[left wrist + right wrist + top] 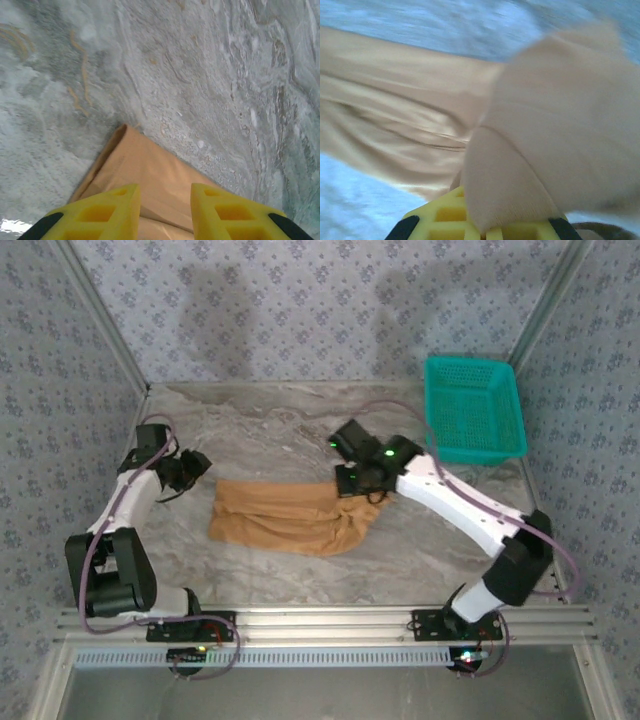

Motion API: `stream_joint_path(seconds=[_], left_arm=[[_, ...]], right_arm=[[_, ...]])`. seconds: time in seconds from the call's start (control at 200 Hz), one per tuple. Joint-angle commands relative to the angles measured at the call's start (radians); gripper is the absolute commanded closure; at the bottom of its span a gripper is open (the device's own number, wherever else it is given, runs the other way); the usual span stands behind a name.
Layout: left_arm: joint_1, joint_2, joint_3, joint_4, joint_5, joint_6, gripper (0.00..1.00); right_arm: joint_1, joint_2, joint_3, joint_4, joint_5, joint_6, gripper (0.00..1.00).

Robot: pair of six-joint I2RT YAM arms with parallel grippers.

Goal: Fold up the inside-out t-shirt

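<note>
While lying mid-surface, folded into one wrinkled tan band: inside-out t-shirt, long axis left to right, right end bunched. One teal basket, far right corner. Two grippers: right gripper clamped on the bunched end; left gripper parted, empty, above the left corner.
</note>
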Motion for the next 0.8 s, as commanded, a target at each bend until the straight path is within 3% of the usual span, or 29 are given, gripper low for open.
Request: stream_joint_path(seconds=[0.0, 0.37, 0.54, 0.75, 0.794], left_arm=[[0.026, -0.030, 0.000, -0.020, 0.044, 0.009, 0.69], [0.050, -0.049, -0.024, -0.034, 0.065, 0.022, 0.69], [0.070, -0.074, -0.025, -0.051, 0.062, 0.027, 0.69], [0.116, -0.164, -0.013, -0.107, 0.047, 0.033, 0.69], [0.125, -0.191, -0.003, -0.127, 0.034, 0.041, 0.69]], right_arm=[[0.088, 0.121, 0.151, 0.013, -0.015, 0.033, 1.00], [0.160, 0.583, 0.594, -0.064, -0.059, -0.010, 1.00], [0.173, 0.736, 0.796, -0.109, -0.083, -0.023, 0.94], [0.195, 0.889, 1.047, -0.145, -0.238, 0.035, 0.67], [0.202, 0.874, 1.053, -0.126, -0.288, 0.054, 0.56]])
